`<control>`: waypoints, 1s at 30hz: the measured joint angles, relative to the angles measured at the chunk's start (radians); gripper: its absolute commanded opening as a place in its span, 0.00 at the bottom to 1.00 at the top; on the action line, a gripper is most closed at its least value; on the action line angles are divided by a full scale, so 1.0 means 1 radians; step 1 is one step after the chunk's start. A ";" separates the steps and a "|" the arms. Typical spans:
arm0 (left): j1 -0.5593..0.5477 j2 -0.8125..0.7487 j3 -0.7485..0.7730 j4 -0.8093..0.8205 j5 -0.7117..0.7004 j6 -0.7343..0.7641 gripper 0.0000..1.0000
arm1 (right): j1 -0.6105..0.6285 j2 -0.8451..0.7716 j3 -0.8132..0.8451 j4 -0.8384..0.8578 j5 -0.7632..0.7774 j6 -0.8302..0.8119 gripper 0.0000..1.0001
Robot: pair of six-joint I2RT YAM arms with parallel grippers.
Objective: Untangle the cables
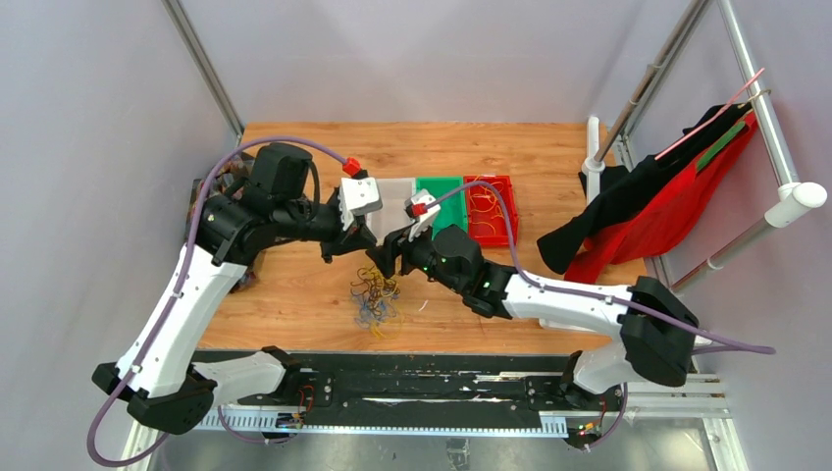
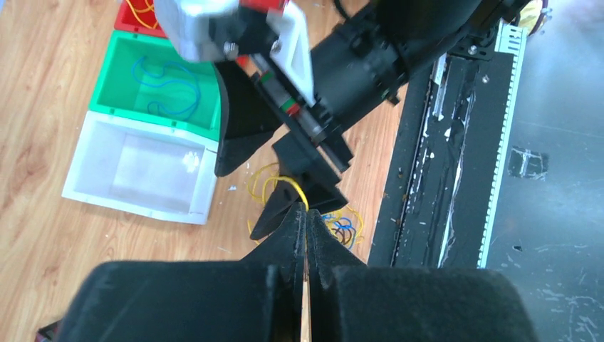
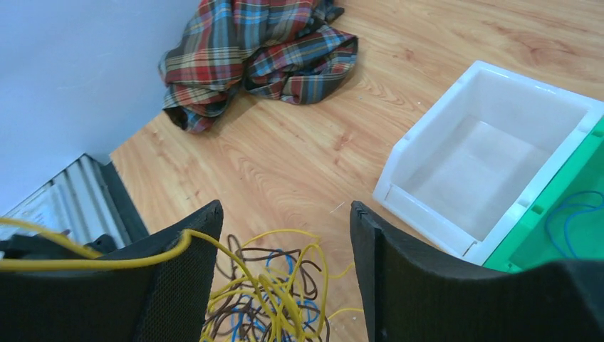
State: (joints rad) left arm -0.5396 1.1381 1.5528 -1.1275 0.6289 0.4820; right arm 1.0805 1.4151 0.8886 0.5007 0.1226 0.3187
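Left gripper (image 2: 305, 219) clamped tight on one yellow cable (image 2: 293, 187), lower centre. Right gripper (image 3: 285, 214) spread wide, holding nothing; a yellow strand (image 3: 92, 260) drapes over its finger (image 3: 178, 285). Tangle (image 3: 267, 296) of thin yellow, brown, blue cables lies on wood table (image 3: 299, 149) at centre bottom. Right arm (image 2: 370, 50) crowds the left wrist view. White plastic bin (image 3: 491, 167), rumpled plaid cloth (image 3: 256, 50) beyond.

The cables (image 3: 263, 299) are yellow, brown and blue. The white bin (image 3: 420, 142) sits by the green bin (image 2: 107, 75) and the red bin (image 1: 511, 211). The checked cloth (image 3: 263, 50) is red and blue. The table (image 3: 299, 142) is light brown wood.
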 measured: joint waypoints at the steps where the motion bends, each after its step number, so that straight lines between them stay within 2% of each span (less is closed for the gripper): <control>1: 0.000 0.000 0.010 -0.004 0.003 -0.002 0.00 | 0.001 0.016 0.003 0.014 0.012 -0.003 0.65; 6: 0.000 0.000 0.089 -0.030 0.008 -0.016 0.00 | 0.002 0.116 -0.005 0.097 0.068 -0.013 0.65; 12: 0.000 0.000 0.230 -0.041 -0.031 -0.019 0.00 | 0.002 0.232 -0.120 0.216 0.136 -0.003 0.64; 17: 0.000 -0.005 0.333 -0.046 -0.149 0.053 0.00 | 0.002 0.297 -0.207 0.270 0.169 0.013 0.64; 23: 0.000 -0.012 0.427 -0.037 -0.282 0.143 0.00 | 0.002 0.313 -0.224 0.298 0.177 0.029 0.65; 26: 0.000 -0.064 0.392 0.077 -0.367 0.169 0.00 | 0.002 0.313 -0.224 0.303 0.177 0.034 0.63; 30: 0.000 -0.190 0.236 0.351 -0.500 0.201 0.00 | 0.002 0.313 -0.224 0.290 0.176 0.045 0.63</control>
State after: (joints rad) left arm -0.5396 0.9478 1.7889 -0.7765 0.1287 0.6834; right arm 1.0824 1.7283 0.6643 0.7902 0.2989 0.3641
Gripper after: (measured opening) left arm 0.009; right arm 0.630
